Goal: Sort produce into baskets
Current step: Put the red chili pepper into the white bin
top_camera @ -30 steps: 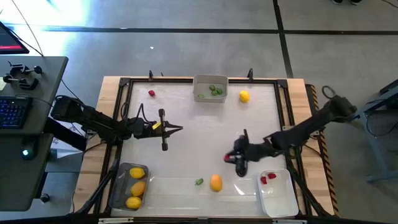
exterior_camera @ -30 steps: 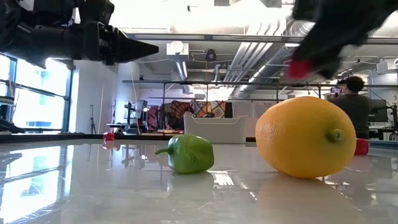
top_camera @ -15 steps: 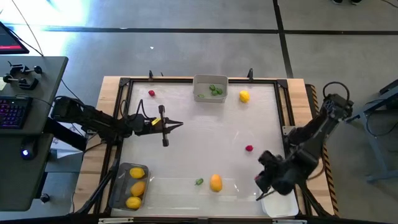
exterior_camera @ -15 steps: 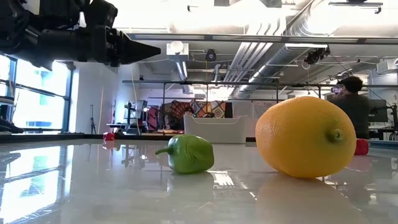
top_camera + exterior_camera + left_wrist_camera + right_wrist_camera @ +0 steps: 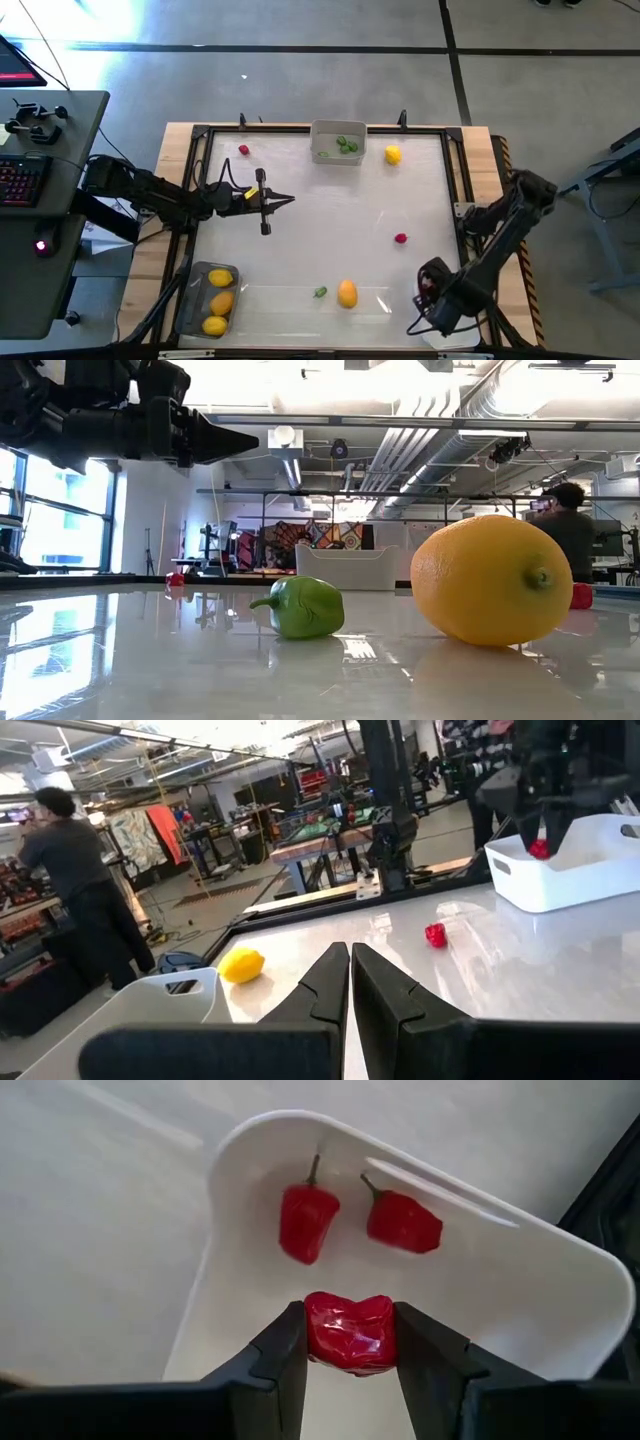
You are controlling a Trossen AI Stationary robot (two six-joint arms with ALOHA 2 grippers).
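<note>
The white table (image 5: 300,230) fills the wooden frame, with the left arm (image 5: 150,195) reaching in from its left side and the right arm (image 5: 500,235) bent down over the near right corner. The white bin (image 5: 520,1290) sits in that corner, mostly hidden under the arm from above; two red peppers (image 5: 308,1220) lie on its floor. The right gripper (image 5: 350,1342) hangs above the bin, its fingers closed on a third red piece (image 5: 348,1330). The left gripper (image 5: 287,202) hovers over the left middle of the table with its fingers pressed together on nothing. The grey bin (image 5: 337,143) stands at the far edge and holds green pieces (image 5: 347,145). The dark bin (image 5: 210,300) sits at the near left corner with three yellow lemons (image 5: 220,299) in it. An orange lemon (image 5: 347,293) lies near the front edge, a green pepper (image 5: 320,292) just beside it. A yellow lemon (image 5: 393,154) lies near the grey bin. One red piece (image 5: 400,238) lies loose right of centre, another (image 5: 243,150) at the far left.
</note>
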